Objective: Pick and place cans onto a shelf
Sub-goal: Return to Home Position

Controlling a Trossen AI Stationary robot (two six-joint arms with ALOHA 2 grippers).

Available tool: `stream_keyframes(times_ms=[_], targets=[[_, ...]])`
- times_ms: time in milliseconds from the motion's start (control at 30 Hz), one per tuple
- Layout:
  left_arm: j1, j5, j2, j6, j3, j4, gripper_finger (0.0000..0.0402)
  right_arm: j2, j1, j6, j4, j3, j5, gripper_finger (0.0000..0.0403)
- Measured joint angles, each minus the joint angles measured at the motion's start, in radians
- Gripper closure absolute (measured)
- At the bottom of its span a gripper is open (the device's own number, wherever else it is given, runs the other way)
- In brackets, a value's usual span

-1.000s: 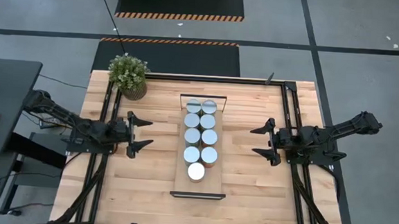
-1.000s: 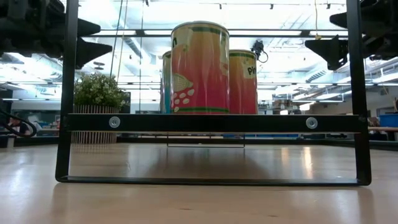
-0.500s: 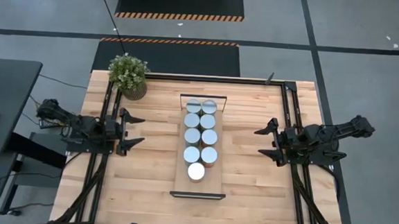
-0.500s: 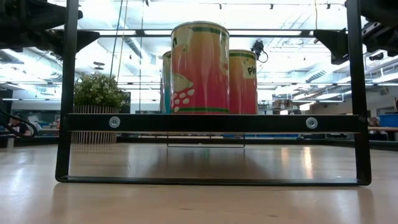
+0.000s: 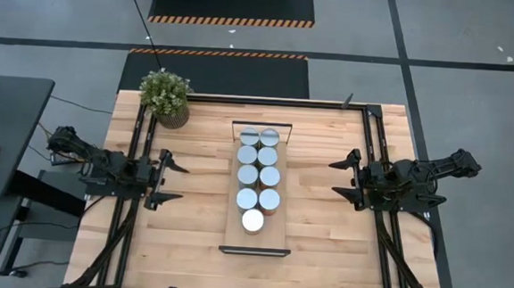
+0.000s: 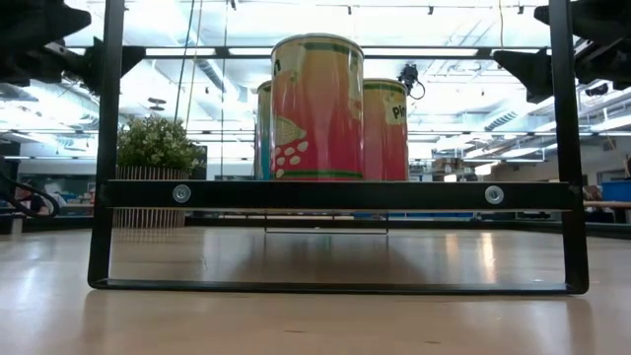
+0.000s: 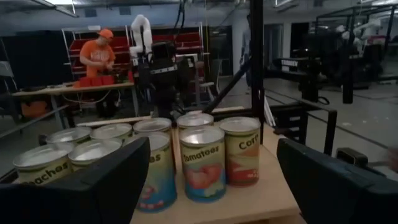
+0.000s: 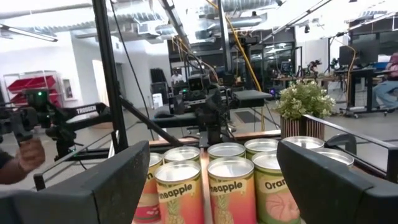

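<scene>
Several cans (image 5: pixel 258 175) with silver tops stand upright in two rows on the long light-wood shelf (image 5: pixel 233 236) at the table's middle. They also show in the low view (image 6: pixel 315 108), the left wrist view (image 7: pixel 202 162) and the right wrist view (image 8: pixel 230 183). My left gripper (image 5: pixel 174 182) is open and empty, to the left of the shelf and well clear of the cans. My right gripper (image 5: pixel 335 179) is open and empty, to the right of the shelf and just as clear.
A potted green plant (image 5: pixel 166 96) stands at the table's far left corner. Dark metal rails (image 5: pixel 139 146) run along the table's left and right sides under the arms. The shelf's dark end frame (image 6: pixel 335 194) fills the low view. A person in orange (image 7: pixel 96 56) is far behind the table.
My left gripper has drawn back from the shelf toward the table's left edge and a little toward the near edge, staying open. My right gripper has drawn back slightly toward the right edge, also open. The cans have kept still.
</scene>
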State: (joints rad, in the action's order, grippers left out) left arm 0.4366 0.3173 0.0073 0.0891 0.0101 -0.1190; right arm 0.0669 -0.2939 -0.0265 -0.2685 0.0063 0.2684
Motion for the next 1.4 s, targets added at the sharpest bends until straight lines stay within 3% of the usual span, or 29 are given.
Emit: stream_keyframes(times_ms=[1400], targets=[[0.0, 0.0, -0.001, -0.007, -0.001, -0.005, 0.0044, 0.0, 0.0, 0.003, -0.002, 0.0, -0.001, 0.0043]])
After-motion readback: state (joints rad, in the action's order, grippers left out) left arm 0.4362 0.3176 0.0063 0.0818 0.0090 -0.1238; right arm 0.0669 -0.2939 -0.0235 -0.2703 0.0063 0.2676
